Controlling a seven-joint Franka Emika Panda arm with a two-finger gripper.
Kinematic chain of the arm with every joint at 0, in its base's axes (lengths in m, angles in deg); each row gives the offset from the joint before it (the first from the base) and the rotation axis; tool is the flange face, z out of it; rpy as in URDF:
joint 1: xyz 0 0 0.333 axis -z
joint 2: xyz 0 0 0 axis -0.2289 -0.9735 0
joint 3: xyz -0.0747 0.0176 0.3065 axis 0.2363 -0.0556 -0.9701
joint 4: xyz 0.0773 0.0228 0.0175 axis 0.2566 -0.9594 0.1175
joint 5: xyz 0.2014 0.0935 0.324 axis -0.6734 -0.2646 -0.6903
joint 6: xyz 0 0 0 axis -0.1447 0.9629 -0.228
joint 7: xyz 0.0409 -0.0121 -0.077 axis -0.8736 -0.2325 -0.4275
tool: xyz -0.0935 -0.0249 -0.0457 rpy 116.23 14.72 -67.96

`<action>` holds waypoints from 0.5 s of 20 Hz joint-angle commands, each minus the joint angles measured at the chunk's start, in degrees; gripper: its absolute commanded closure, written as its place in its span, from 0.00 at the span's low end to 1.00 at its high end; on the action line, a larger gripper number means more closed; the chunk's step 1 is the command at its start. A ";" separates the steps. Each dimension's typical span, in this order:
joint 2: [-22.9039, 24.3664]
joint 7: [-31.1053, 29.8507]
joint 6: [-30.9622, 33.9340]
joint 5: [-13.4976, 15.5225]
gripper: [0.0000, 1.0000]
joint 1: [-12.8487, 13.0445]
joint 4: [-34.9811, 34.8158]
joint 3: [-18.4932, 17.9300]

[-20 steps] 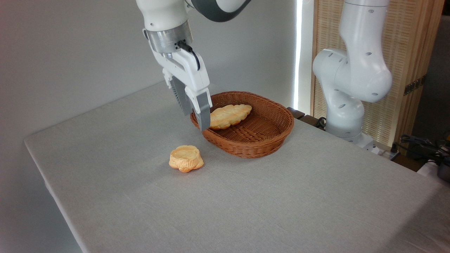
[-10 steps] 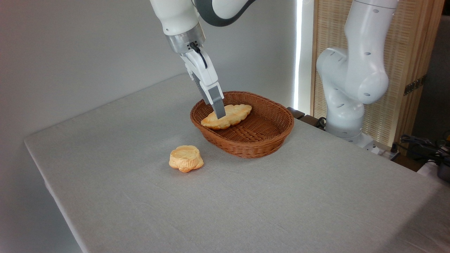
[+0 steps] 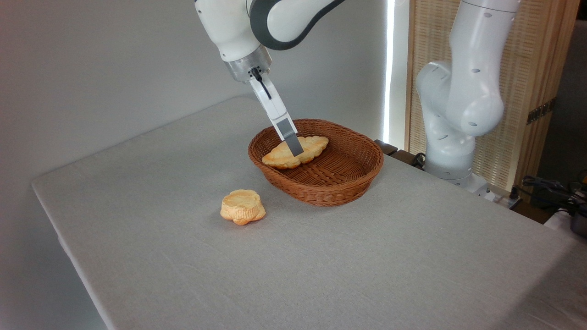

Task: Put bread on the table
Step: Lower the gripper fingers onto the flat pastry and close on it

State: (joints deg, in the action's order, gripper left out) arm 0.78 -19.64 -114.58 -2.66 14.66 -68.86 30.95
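Braided bread lying in wicker basket on grey tabletop. Gripper lowered onto loaf, fingers edge-on. Round bun beside basket.

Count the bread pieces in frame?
2. The long bread lies in the basket, under the gripper. A round bun sits on the table, left of the basket. None looks hidden.
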 commanded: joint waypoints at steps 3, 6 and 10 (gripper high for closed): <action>-2.95 -1.72 0.21 0.75 0.00 0.32 0.44 3.08; -3.49 -2.95 -0.76 0.84 0.00 0.41 0.53 4.30; -4.10 -3.04 -0.94 0.84 0.00 0.41 0.53 4.75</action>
State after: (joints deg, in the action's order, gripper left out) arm -2.75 -21.83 -114.86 -2.63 14.91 -68.70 35.59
